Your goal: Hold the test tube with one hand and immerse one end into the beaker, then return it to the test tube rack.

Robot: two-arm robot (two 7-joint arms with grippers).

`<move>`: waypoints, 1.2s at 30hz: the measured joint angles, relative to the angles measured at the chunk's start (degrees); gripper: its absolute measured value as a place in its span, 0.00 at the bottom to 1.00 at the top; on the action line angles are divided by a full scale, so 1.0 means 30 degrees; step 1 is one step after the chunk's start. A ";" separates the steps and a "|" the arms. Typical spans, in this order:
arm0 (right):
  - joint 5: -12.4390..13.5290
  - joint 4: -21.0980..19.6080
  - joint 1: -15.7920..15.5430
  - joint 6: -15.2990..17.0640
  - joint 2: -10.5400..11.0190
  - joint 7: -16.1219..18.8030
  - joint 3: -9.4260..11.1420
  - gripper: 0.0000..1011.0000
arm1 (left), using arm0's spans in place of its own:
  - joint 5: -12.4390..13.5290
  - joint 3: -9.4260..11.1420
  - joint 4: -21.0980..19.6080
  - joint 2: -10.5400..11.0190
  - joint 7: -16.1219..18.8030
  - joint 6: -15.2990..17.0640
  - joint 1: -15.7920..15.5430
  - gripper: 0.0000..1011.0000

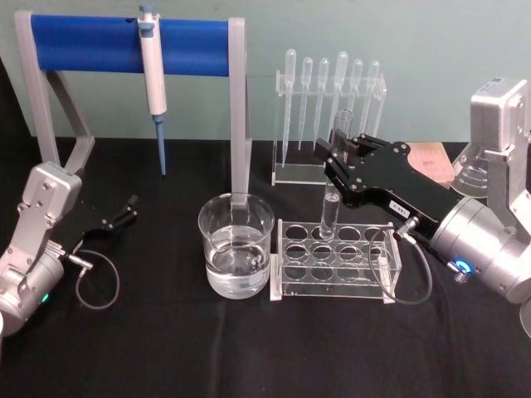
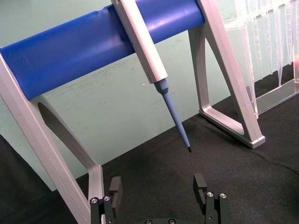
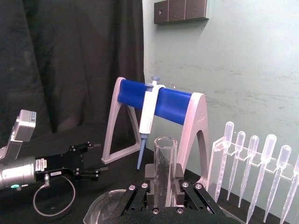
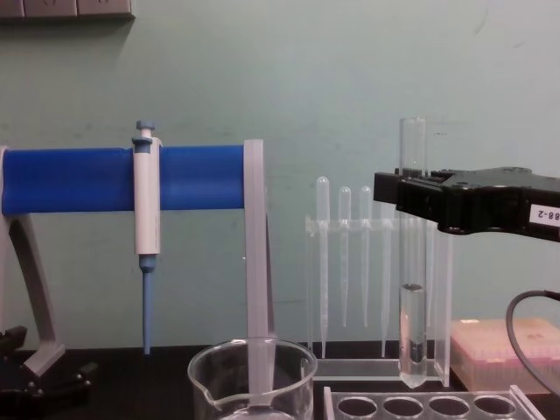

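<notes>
Right now the black flat right gripper (image 1: 338,149) is pinching the wide clear glass test tube (image 4: 412,332) between its jaws, below the open rim. It is holding the tube upright, and the liquid-filled rounded bottom is hanging just above the back row of the clear plastic rack (image 1: 336,288). The wide clear glass beaker (image 1: 203,224), partly filled with water, is standing just beside the rack on the black bench (image 1: 166,348). The left gripper (image 1: 124,211) is resting at the left, jaws spread.

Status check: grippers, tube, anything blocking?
Right gripper shut on test tube, upright just above rack. Left gripper open, parked at left. Nothing between it and beaker.
</notes>
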 joint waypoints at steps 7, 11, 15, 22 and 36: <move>-0.0006 0.0001 0.0001 -0.0002 0.0000 -0.0001 0.0000 0.22 | 0.0000 0.0000 0.0000 -0.0001 0.0000 0.0000 0.0000 0.99; -0.0007 0.0001 0.0001 -0.0002 -0.0001 -0.0001 0.0000 0.22 | -0.0001 -0.0001 0.0000 0.0000 0.0000 0.0001 0.0000 0.99; -0.0007 0.0001 0.0001 0.0000 -0.0001 -0.0001 0.0000 0.22 | -0.0001 -0.0001 0.0001 -0.0002 0.0000 0.0001 0.0000 0.99; -0.0007 0.0000 0.0001 0.0000 -0.0001 -0.0002 0.0000 0.22 | -0.0001 0.0000 0.0000 -0.0002 0.0000 0.0000 0.0000 0.99; -0.0008 0.0001 0.0000 0.0001 0.0000 -0.0002 -0.0001 0.22 | -0.0001 -0.0001 0.0000 -0.0001 -0.0001 0.0001 0.0000 0.99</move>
